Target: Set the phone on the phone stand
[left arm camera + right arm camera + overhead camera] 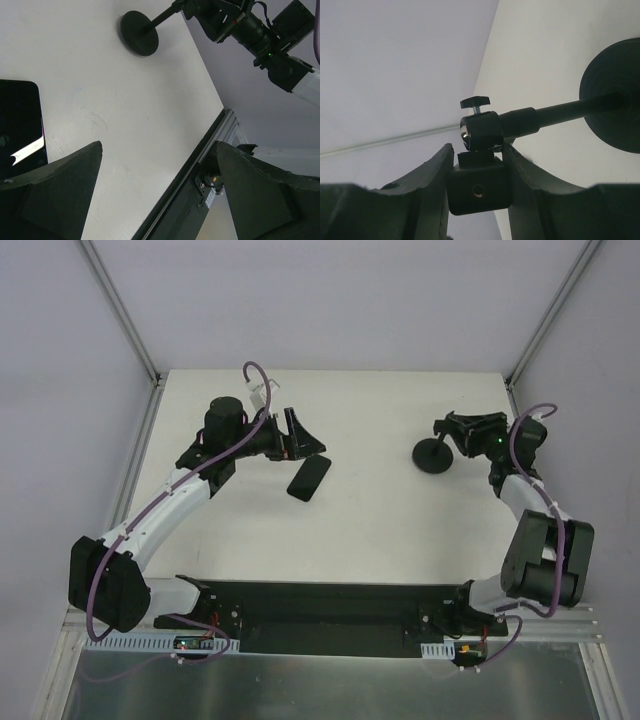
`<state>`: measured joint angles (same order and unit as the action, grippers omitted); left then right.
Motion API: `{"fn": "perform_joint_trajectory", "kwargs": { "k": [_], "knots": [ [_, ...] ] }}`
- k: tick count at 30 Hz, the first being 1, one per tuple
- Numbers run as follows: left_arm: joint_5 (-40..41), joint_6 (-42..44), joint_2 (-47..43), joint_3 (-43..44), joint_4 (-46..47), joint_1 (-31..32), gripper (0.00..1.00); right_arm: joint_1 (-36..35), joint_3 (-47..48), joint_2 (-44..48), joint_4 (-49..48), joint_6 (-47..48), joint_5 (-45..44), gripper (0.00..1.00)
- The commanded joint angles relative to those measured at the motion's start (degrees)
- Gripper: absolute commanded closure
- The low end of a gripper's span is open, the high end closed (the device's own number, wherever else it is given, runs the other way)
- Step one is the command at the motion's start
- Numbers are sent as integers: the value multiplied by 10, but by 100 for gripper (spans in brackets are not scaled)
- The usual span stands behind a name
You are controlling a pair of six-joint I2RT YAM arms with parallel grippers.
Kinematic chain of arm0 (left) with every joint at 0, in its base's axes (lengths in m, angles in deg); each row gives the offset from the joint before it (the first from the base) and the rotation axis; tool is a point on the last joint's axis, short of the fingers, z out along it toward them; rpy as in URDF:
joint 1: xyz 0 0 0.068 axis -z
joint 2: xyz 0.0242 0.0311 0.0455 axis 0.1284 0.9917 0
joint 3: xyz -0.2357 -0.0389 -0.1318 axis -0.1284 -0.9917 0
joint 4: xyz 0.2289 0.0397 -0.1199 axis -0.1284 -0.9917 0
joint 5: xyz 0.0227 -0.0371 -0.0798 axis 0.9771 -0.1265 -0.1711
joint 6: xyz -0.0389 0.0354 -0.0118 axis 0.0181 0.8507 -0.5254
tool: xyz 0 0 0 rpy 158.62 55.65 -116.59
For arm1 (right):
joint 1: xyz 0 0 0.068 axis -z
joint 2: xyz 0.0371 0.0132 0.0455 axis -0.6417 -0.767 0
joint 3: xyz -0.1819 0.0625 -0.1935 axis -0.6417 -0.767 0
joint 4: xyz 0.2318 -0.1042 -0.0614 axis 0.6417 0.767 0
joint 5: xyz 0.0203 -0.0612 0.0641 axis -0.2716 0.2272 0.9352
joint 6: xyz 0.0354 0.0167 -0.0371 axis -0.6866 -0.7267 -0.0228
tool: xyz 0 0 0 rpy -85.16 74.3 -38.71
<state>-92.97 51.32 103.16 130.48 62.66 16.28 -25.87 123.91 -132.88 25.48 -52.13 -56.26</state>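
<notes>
The right claw was pinched on the square matte block atop the phone stand. The stand's thin rod ran to a round disc base, which the wrist view's edge cut off. The left claw hung spread and empty just beside the phone. This glossy black slab lay flat on the pale desk, and its wrist view showed it partly hidden behind a finger.

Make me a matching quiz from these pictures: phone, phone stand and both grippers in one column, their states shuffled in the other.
Column one: 1 phone; 2 phone stand; 3 left gripper; 4 right gripper.
Column two: A open, holding nothing; B lying flat, ungripped; C shut on the phone stand; D gripped at its head.
Pairs: 1-B; 2-D; 3-A; 4-C.
</notes>
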Motion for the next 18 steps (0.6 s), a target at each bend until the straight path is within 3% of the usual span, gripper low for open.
{"fn": "perform_joint_trajectory", "kwargs": {
  "k": [1, 5, 8, 12, 18],
  "knots": [
    [-43, 30, -25, -11, 15, 2, 5, -59, -80, 145, -57, -57, 13, 99],
    [-58, 28, -27, -4, 15, 2, 5, -185, -183, 337, 45, -16, -108, 99],
    [-67, 24, -25, -3, 16, 2, 6, -299, -230, 425, 96, 16, -232, 99],
    [-88, 17, -8, 2, 19, 2, 6, -387, -269, 445, 84, 16, -290, 99],
    [-117, 12, 17, 8, 25, 12, 2, -436, -280, 401, 26, 0, -327, 99]
  ]
}}
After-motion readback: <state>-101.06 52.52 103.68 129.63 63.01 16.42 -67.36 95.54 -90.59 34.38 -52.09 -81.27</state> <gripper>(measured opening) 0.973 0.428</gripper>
